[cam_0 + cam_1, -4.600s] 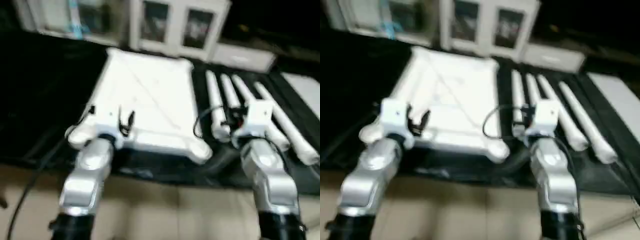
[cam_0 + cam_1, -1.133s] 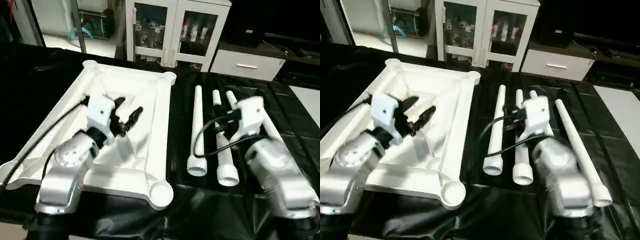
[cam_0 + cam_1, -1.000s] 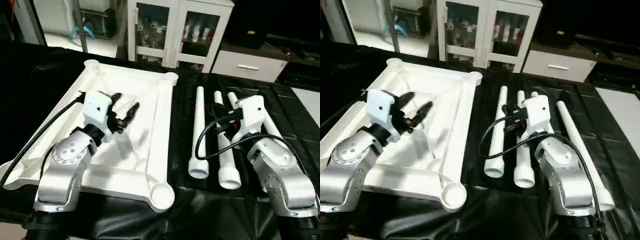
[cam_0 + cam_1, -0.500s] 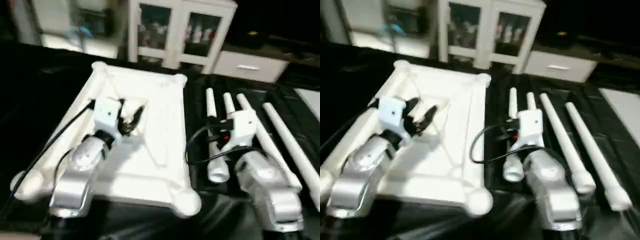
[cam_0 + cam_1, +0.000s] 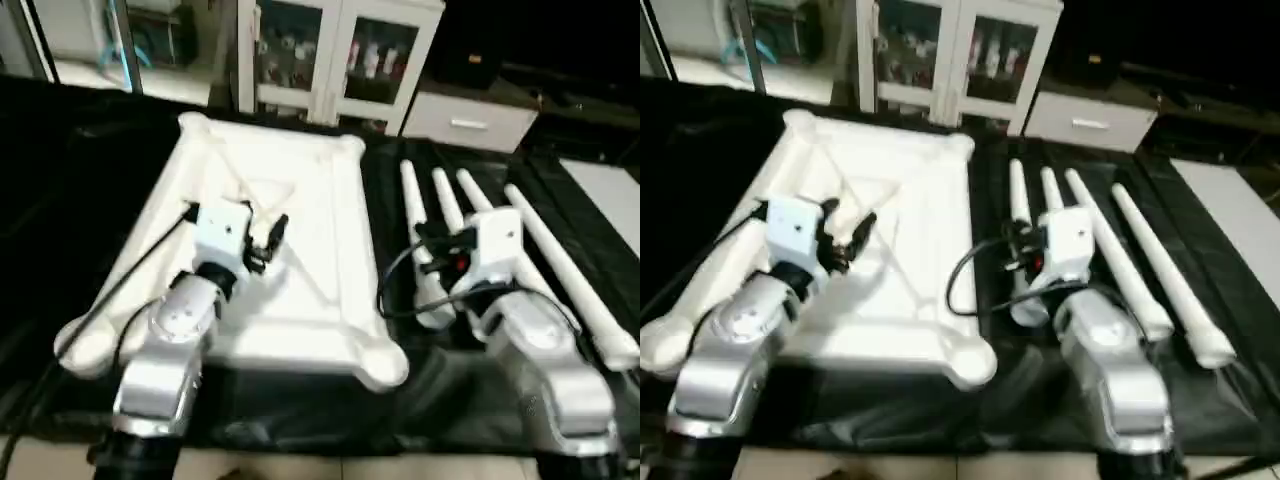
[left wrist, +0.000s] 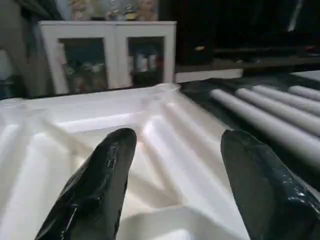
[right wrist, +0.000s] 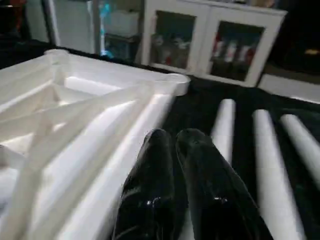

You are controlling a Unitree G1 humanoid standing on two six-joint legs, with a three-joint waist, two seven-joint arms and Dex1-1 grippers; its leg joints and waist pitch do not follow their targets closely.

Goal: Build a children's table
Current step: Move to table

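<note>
1. White rectangular plastic tabletop (image 5: 290,250), ribbed underside up, table's left half: stiff, probably light; grip its rim.
2. Four white tapered tube legs (image 5: 560,270), right half: smooth; grasp mid-length.
3. Left hand (image 6: 175,185) spread, empty.
4. Right hand (image 7: 175,185) clenched, empty.

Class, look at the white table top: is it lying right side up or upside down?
Upside down: the table top shows its crossed ribs and round corner sockets facing up, and no leg stands in them.

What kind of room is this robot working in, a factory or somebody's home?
Probably an indoor room set up as a test space, more home or lab than factory. A white glass-door cabinet with small items inside stands behind, a low white drawer unit sits beside it, and the table parts lie on a black sheet.
</note>
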